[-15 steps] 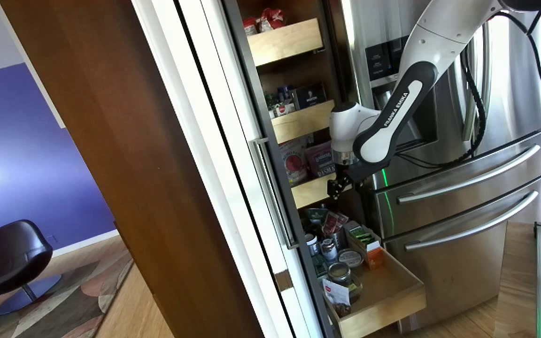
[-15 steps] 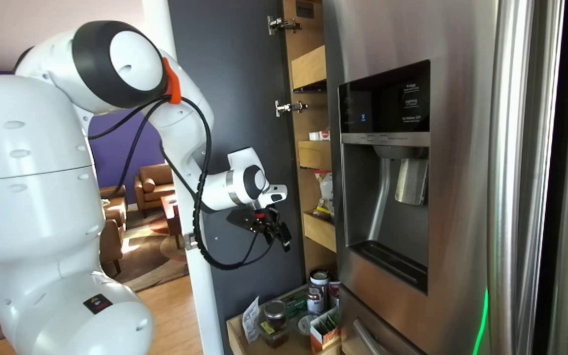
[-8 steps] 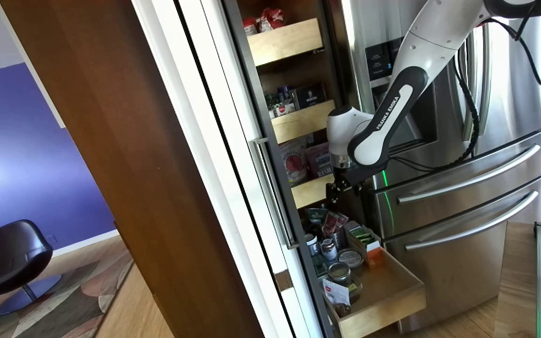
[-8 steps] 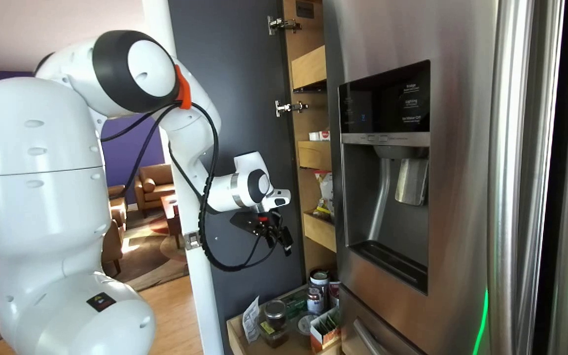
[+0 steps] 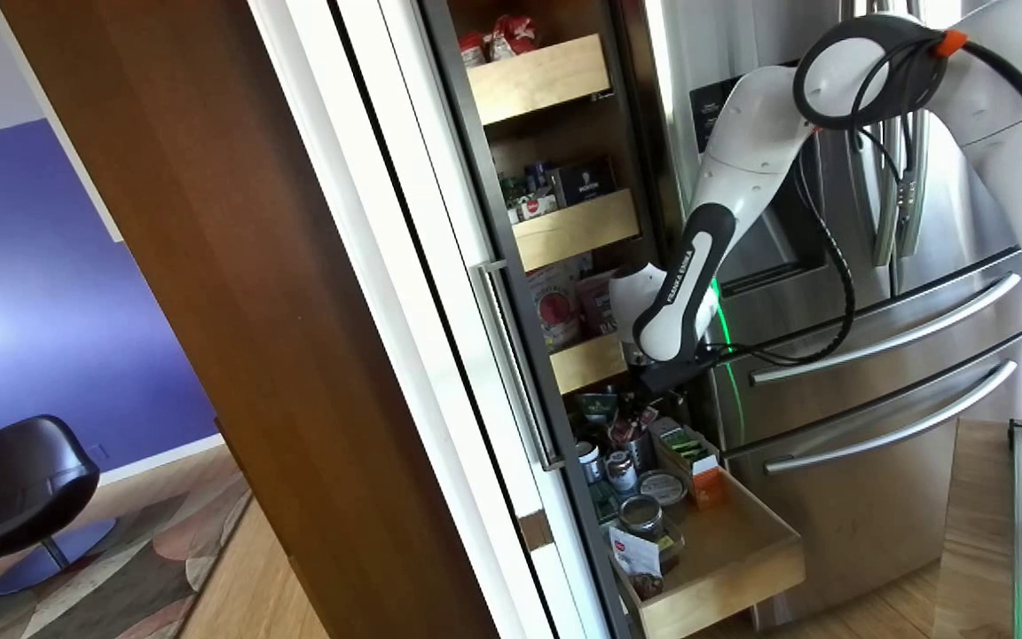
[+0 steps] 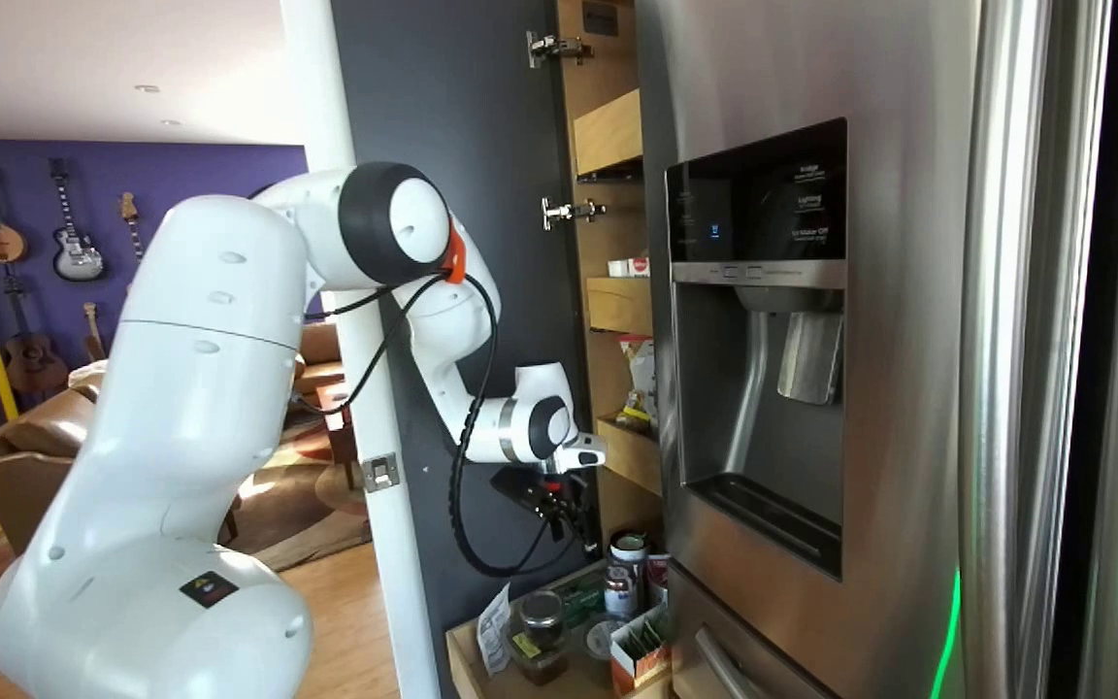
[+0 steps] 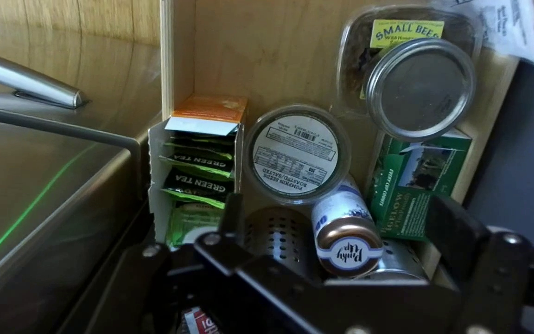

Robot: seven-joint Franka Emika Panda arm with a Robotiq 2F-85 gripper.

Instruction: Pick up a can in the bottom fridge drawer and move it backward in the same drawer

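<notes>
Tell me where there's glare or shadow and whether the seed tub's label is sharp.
Wrist view: the heading on the seed tub is readable, its smallest print isn't, and the gripper looks dark; both exterior views: bright reflections streak the fridge; in an exterior view, the back of the drawer is in shadow.

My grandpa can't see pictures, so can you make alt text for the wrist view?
A black robot gripper, spread open, over a light-wood drawer. In the drawer are a copper-topped Pinky Up can, a round pumpkin seeds tub, green tea packets, a green box and a metal-lidded jar.
</notes>
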